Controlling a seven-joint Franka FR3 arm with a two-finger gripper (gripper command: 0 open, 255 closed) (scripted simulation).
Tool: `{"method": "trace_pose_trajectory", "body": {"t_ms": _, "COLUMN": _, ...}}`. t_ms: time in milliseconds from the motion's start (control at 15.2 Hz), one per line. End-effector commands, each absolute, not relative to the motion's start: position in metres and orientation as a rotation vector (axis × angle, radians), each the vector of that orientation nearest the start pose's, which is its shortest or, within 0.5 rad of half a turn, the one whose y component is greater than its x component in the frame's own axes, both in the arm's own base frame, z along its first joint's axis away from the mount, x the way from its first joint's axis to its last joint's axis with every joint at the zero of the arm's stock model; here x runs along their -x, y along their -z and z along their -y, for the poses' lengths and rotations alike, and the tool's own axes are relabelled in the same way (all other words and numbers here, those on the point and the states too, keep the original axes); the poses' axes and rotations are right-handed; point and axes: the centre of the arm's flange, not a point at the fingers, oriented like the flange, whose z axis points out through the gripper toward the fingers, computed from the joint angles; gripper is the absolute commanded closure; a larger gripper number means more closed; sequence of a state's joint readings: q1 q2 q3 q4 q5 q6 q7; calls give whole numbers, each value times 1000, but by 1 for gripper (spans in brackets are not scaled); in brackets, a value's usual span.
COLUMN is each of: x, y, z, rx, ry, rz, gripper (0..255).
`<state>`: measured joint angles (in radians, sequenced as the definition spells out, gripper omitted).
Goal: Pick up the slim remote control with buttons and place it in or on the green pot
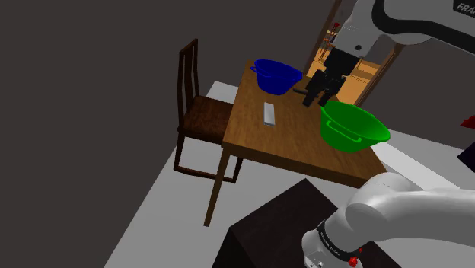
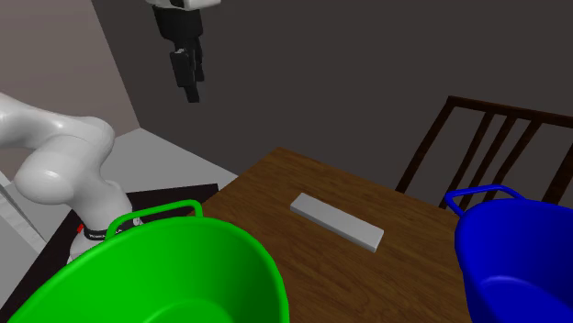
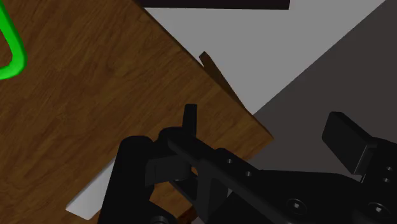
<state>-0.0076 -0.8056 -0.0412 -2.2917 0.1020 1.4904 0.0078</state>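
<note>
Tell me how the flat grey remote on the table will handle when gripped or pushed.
The remote looks like a rigid slab, so probably stiff. Lying flat on the table, it should slide rather than roll or tip. Its low profile may make gripping awkward.

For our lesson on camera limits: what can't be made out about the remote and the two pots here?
Remote: buttons not discernible on the plain grey slab; wrist view, gripper hides most of it.
Green pot: base cut off by second exterior view's bottom edge.
Blue pot: cut by that view's right edge.
</note>
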Motion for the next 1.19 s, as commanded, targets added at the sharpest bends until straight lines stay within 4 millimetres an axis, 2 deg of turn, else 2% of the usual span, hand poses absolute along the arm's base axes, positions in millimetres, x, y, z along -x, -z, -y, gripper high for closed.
{"method": "trace_pose_trajectory", "body": {"t_ms": 0, "x": -293, "y": -620, "z": 8, "rx": 3010, "ry": 9, "rz": -54, "gripper": 0}}
{"method": "trace_pose_trajectory", "body": {"t_ms": 528, "x": -376, "y": -565, "z": 34, "rx": 3037, "ry": 8, "rz": -276, "gripper": 0}}
{"method": "trace_pose_trajectory", "body": {"t_ms": 1122, "x": -463, "y": -504, "z": 80, "rx": 3049, "ry": 7, "rz": -531, "gripper": 0}}
